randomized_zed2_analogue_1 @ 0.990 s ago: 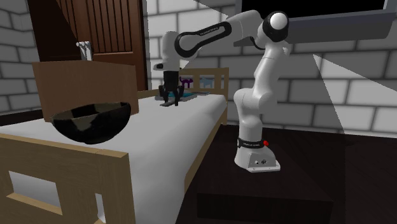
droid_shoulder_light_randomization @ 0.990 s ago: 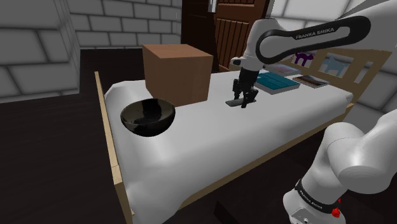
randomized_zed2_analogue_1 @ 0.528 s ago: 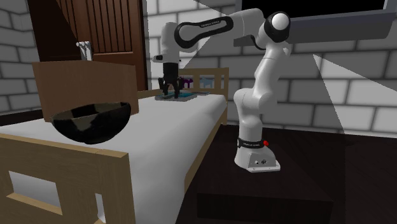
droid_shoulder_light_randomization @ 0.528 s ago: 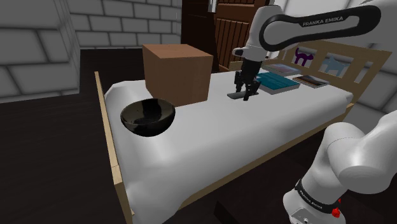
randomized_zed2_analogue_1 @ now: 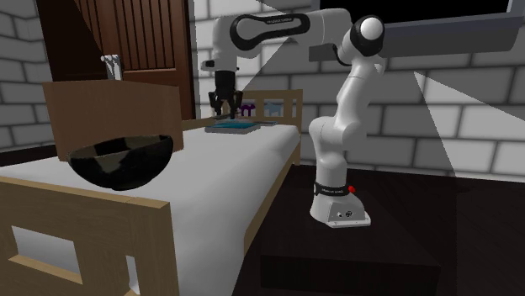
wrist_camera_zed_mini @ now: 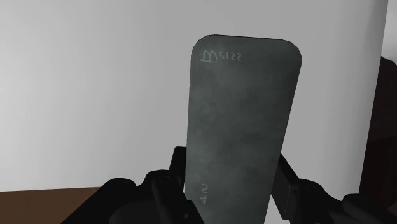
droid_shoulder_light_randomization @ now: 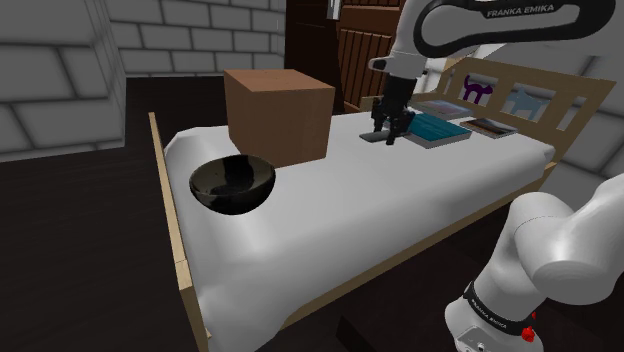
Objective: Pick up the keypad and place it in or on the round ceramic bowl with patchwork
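Note:
My gripper hangs above the white bed, shut on a dark grey keypad that it holds off the sheet. In the wrist view the keypad is a flat slab with rounded corners and faint markings, and the fingers clasp its two long sides. The bowl is round, glossy and black. It rests on the bed near the footboard, far from the gripper toward the shoulder view's left. In the second exterior view the bowl is close to the camera and the gripper is far behind it.
A brown box stands on the bed between bowl and gripper. A teal book and other flat items lie by the wooden headboard. A dark wooden door is behind the bed. The floor is dark.
The gripper has risen from the sheet with the keypad in its grasp and drifted toward the headboard and the teal book. Bowl and box have not moved.

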Controlling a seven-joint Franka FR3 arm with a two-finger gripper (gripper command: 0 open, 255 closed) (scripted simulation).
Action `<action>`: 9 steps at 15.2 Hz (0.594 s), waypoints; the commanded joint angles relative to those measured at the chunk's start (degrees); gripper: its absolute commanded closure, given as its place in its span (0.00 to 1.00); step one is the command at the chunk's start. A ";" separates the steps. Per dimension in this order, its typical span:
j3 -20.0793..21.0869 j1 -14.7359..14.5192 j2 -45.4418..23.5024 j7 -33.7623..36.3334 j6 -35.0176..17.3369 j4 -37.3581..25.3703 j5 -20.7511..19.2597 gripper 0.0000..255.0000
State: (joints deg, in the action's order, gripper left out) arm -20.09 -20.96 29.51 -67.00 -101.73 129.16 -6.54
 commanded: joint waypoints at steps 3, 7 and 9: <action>0.45 -0.14 0.18 0.18 3.11 -2.90 0.22 1.00; 0.73 -0.32 -0.18 0.20 6.11 -6.25 0.49 1.00; 0.85 -0.41 -0.43 0.19 7.61 -7.99 0.64 1.00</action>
State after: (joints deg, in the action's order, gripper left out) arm -19.14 -21.32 29.49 -66.64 -94.79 122.21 -5.98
